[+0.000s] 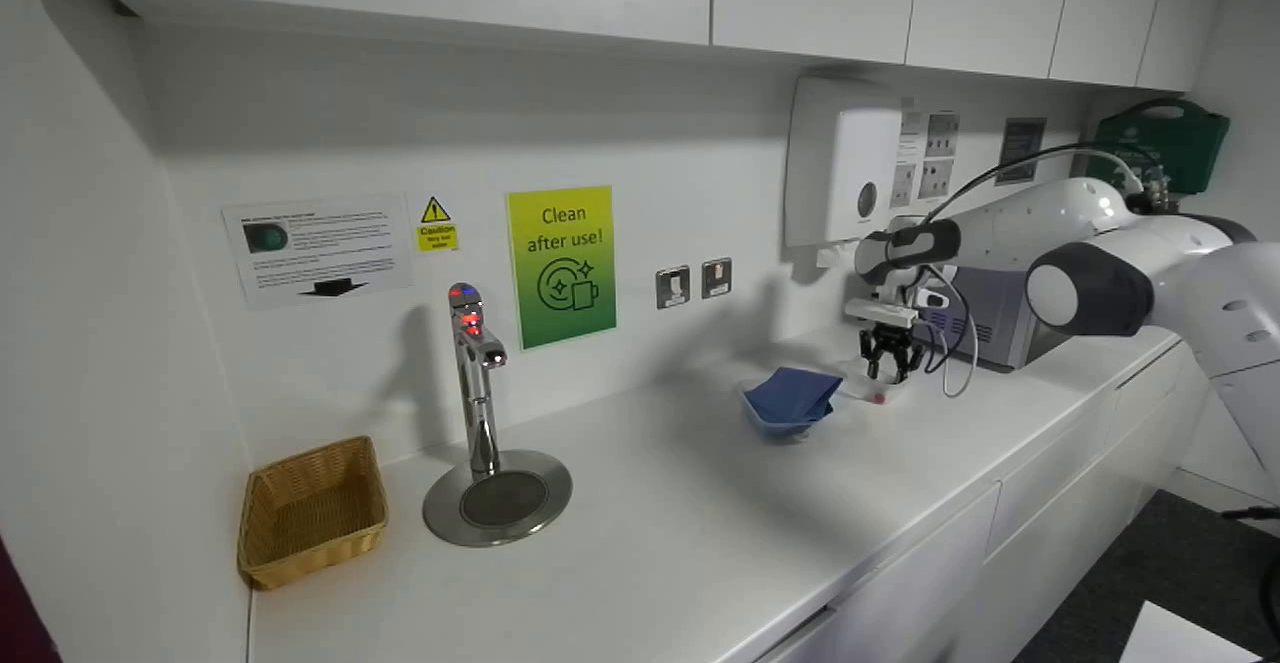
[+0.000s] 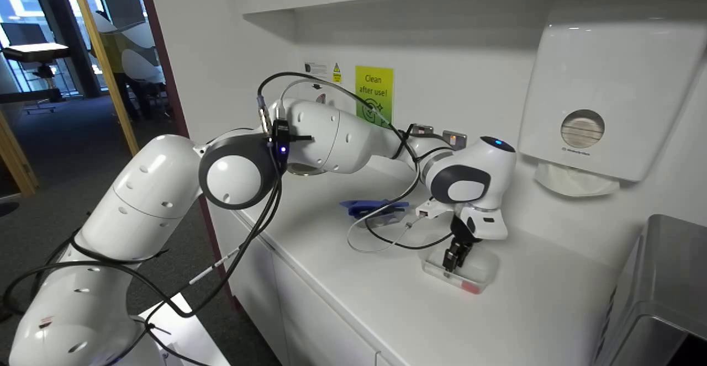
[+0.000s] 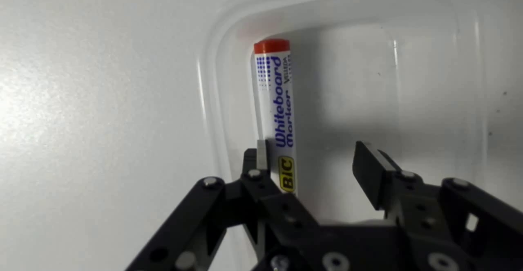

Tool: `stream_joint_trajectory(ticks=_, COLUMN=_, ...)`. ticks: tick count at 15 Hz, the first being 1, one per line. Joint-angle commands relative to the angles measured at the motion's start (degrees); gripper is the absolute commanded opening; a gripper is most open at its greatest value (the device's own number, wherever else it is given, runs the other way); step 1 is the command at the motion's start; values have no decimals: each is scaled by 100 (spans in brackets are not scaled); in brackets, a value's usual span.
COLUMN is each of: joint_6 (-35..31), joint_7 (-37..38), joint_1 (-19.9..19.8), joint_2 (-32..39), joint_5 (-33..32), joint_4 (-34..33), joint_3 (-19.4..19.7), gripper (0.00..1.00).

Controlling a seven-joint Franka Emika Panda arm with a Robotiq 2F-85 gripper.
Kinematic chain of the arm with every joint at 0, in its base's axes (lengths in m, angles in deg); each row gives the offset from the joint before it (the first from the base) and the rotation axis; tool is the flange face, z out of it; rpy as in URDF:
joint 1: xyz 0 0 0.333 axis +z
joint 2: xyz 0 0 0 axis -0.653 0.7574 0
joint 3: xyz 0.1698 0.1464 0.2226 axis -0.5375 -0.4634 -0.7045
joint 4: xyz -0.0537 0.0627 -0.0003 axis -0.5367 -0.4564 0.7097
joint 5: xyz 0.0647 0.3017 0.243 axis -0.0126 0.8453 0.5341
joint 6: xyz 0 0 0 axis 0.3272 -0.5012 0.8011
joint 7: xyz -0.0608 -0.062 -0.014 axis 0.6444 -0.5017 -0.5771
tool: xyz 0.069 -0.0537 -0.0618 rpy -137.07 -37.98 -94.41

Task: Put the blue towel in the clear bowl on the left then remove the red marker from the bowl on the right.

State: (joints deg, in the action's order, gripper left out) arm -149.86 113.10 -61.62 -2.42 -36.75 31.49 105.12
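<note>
The claw [image 3: 312, 156] is hanging over a clear bowl [image 3: 355, 79], its fingers [image 3: 369, 175] standing apart, gripping nothing. The red-capped marker [image 3: 278, 111] is lying in that bowl, just beside one finger. Near the claw, a blue towel [image 1: 793, 396] is resting in another bowl [image 1: 780, 429].

A folded blue towel [image 1: 793, 395] is resting in a clear plastic bowl [image 1: 778, 428], its corners jutting past the rim in both exterior views. Nearby, a slim, cylindrical white marker [image 3: 278, 107] with a red end, purple-blue "Whiteboard Marker" lettering and a yellow BIC logo is lying flat inside a separate clear, round-cornered plastic bowl [image 3: 429, 75], stretching alongside one wall, its red end sitting near a corner.
</note>
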Motion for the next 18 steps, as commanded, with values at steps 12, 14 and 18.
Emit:
stream_joint_trajectory(ticks=12, joint_6=-827, joint_7=1014, joint_1=167, joint_2=-52, joint_5=-41, joint_4=142, joint_3=184, gripper=75)
stream_joint_trajectory(ticks=14, joint_6=-655, joint_7=927, joint_1=133, joint_2=-52, joint_5=-7, joint_4=125, joint_3=129, gripper=81)
stream_joint_trajectory(ticks=18, joint_6=-97, joint_7=717, joint_1=-5, joint_2=-23, joint_5=-25, joint_4=-3, joint_3=-46, gripper=87)
